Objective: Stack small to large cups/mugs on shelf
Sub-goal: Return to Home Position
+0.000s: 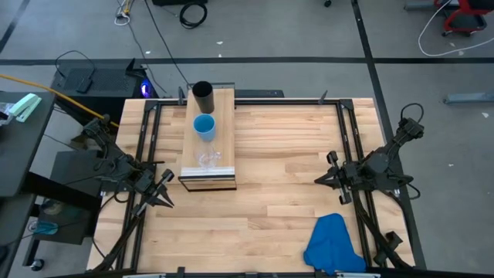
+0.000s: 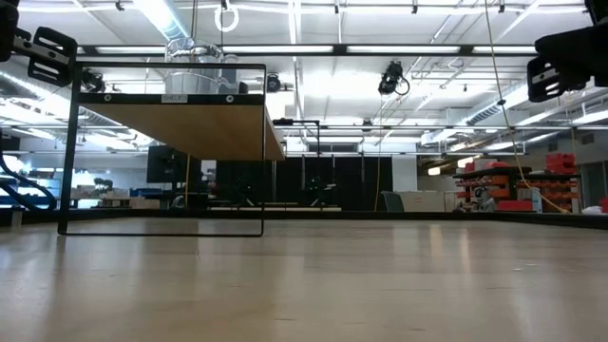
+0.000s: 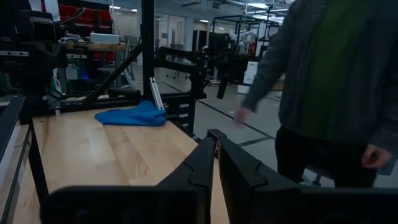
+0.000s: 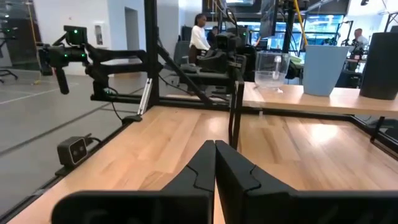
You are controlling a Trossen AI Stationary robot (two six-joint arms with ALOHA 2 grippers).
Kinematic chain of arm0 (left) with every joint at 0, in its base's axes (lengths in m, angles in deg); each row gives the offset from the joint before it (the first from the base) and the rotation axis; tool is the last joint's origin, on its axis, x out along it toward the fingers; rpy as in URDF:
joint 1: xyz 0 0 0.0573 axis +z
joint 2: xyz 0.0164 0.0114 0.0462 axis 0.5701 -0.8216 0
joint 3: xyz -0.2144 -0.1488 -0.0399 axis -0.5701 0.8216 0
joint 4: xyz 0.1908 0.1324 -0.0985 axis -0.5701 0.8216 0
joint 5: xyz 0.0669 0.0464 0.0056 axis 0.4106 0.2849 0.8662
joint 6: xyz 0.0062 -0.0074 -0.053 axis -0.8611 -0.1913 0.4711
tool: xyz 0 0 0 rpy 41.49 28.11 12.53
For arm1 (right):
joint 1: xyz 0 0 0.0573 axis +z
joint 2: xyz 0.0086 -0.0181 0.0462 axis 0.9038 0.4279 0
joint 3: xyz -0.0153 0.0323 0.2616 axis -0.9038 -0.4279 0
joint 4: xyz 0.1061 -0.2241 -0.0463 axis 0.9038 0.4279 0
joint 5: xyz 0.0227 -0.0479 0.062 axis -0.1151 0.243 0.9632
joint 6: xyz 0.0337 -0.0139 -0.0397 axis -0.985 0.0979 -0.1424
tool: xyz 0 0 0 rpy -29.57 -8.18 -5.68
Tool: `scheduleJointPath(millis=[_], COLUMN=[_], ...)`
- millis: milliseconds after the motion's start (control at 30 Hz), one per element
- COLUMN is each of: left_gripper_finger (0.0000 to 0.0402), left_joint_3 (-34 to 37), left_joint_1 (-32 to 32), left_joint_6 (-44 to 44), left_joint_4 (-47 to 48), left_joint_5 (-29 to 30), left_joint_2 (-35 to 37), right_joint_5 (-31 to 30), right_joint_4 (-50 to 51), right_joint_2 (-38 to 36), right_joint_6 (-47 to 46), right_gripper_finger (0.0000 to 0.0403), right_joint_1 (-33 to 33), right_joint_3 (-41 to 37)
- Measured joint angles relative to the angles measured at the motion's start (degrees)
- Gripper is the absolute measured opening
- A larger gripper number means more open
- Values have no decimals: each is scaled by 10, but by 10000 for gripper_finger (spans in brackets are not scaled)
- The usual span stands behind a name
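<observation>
On the long light-wood shelf (image 1: 208, 139) three cups stand in a row on their bases: the tall black cup (image 1: 202, 96) at the far end, the blue cup (image 1: 204, 127) in the middle, the small clear plastic cup (image 1: 206, 160) near the front edge. The right wrist view shows the clear cup (image 4: 271, 68), blue cup (image 4: 323, 68) and black cup (image 4: 380, 65) side by side. My left gripper (image 1: 166, 194) hovers shut near the table's left edge, short of the shelf. My right gripper (image 1: 324, 179) is shut at the right side.
A crumpled blue cloth (image 1: 333, 245) lies at the near right corner of the table. Black frame rails (image 1: 351, 139) run along the table's left and right sides. A person (image 3: 336, 87) stands beyond the table edge in the left wrist view.
</observation>
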Motion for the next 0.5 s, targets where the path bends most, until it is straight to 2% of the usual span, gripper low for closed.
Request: scheduleJointPath(millis=[267,500], left_gripper_finger=[40,33], left_joint_3=[0,0], left_joint_1=[0,0], left_joint_6=[0,0], left_joint_4=[0,0], left_joint_5=[0,0], left_joint_2=[0,0], right_joint_5=[0,0], right_joint_4=[0,0], right_joint_2=[0,0], right_joint_6=[0,0], right_gripper_finger=[16,16], right_joint_1=[0,0], right_joint_3=[0,0])
